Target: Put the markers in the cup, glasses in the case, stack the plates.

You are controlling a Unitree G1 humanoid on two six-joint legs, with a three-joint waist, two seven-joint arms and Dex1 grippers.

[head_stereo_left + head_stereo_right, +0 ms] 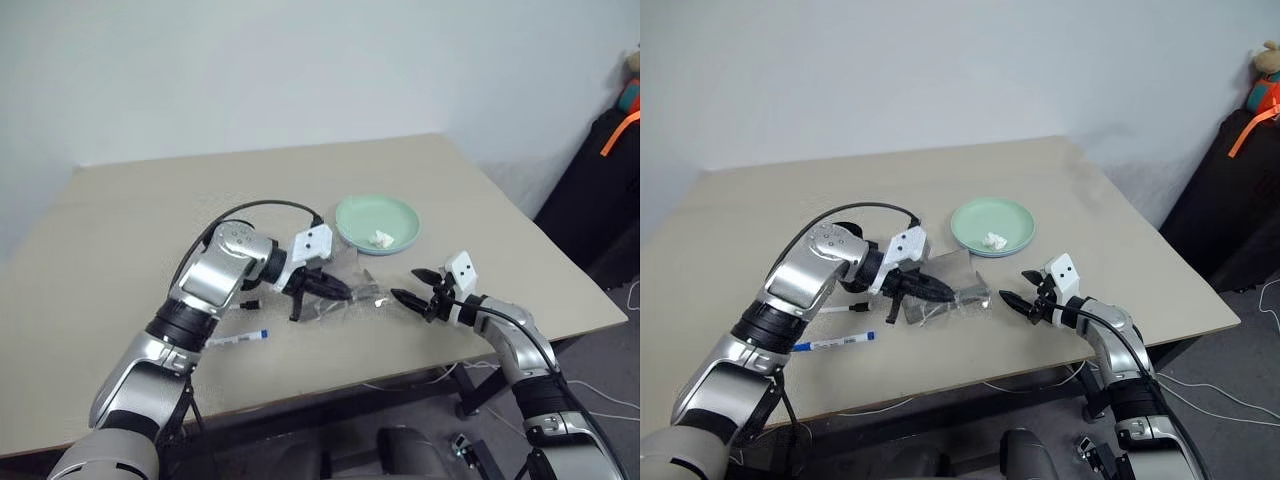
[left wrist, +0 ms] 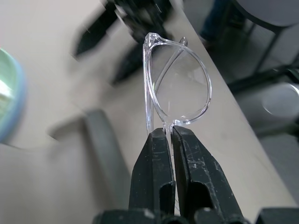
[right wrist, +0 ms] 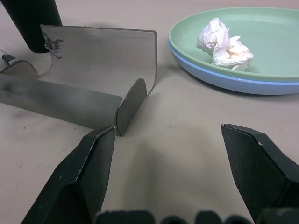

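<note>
**Clear glasses pinched at the frame, open case waiting below**

Head views: The left gripper [image 1: 908, 292] has its jaws shut on the glasses [image 1: 962, 298], thin eyeglasses with a clear see-through frame and clear lenses, carried just above the grey rectangular glasses case [image 1: 950, 272], which lies open on the beige tabletop [image 1: 760, 220]. The right gripper [image 1: 1025, 302] hangs just beside the case on its far side from the left arm, jaws spread wide, empty. Beyond the case sits the mint green round plate [image 1: 992, 224]. One white marker with blue ends [image 1: 835, 343] lies near the case, on the robot's side; a second white marker with black ends [image 1: 838, 309] lies between it and the case.

Left wrist view: Jaws closed tight on the clear rim at the edge of one lens [image 2: 182, 88]. Frame looks light, thin and slick; I judge it fragile, likely to twist or slip if squeezed or swung hard. Rim beside the hinge seems the safest hold, never the lens face.

Right wrist view: Black fingers [image 3: 79, 177] stand well apart, nothing between. Case open just ahead, lid upright, stiff shell. Green plate is stacked on a light blue plate [image 3: 219, 83], a crumpled white lump [image 3: 223, 43] inside.
</note>
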